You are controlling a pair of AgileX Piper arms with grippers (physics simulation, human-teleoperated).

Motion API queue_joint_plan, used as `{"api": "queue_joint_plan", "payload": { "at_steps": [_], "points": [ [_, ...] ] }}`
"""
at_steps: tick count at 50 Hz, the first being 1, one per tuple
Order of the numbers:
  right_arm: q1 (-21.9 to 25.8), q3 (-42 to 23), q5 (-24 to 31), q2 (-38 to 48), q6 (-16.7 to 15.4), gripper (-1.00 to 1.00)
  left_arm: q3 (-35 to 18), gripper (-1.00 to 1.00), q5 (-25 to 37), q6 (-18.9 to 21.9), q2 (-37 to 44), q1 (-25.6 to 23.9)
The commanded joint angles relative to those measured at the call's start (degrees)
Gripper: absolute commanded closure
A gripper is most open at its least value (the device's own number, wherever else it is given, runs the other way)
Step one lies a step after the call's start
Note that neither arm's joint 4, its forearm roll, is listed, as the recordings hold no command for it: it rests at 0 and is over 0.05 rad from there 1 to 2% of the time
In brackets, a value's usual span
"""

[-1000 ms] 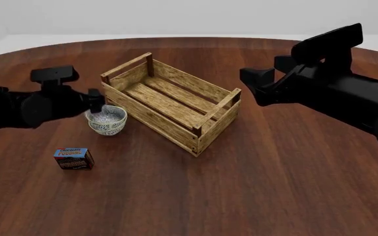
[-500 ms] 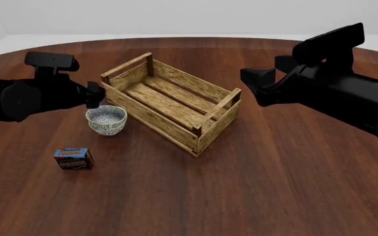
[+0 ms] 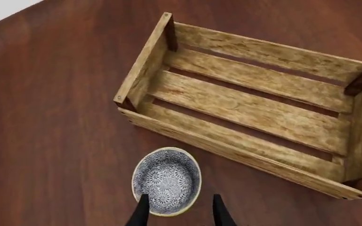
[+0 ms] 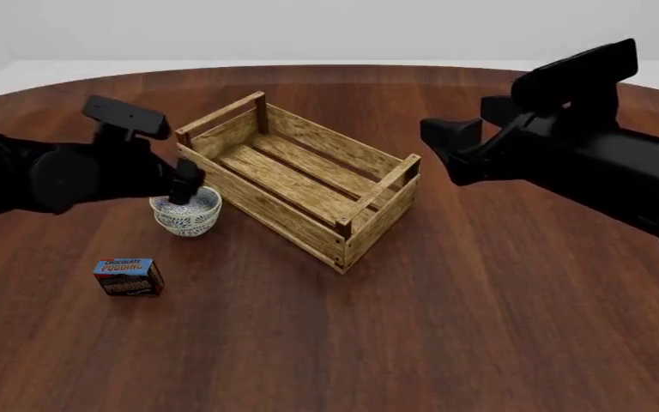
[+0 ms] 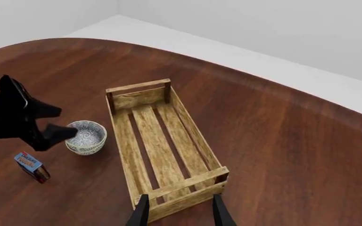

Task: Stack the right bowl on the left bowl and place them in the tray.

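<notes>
You had one speckled bowl (image 4: 186,213) showing on the table (image 4: 479,326). It sat just beside the left near wall of the tray (image 4: 263,204), close to it but not inside. No second bowl showed anywhere else. Maybe the two bowls were already sitting one inside the other, but from these views I could not tell.

The tray had nothing in it. All its slats were bare. So the last part of the job, getting the bowls into the tray, was not done.

Your left gripper (image 3: 179,214) hung right over the bowl. Its jaws were spread apart and held nothing. In the left wrist view, one fingertip (image 3: 142,211) sat over the inside of the bowl and the other sat outside the rim. To me that looked like a good spot to come down and pinch the bowl's wall. Whether a fingertip touched the rim, I could not tell.

Your right gripper (image 5: 179,214) was well apart from the bowl, up in the air on the right side of the tray. Its jaws were spread too, with nothing between them.

A small pudding box (image 4: 129,276) lay on the table, nearer to you than the bowl and a little to the left. It was out of the way of the short trip from bowl to tray.
</notes>
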Motion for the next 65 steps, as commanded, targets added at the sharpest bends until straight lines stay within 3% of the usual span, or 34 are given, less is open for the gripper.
{"api": "queue_joint_plan", "payload": {
  "at_steps": [1,65],
  "points": [
    [-0.13,-0.08,-0.03,0.14,-0.04,-1.00,-0.83,-1.00,-0.35,3.60,2.76,-0.54],
    [-0.20,-0.23,-0.66,1.63,-0.21,-1.00,-1.12,-1.00,-9.34,3.49,20.45,-1.44]
  ]
}}
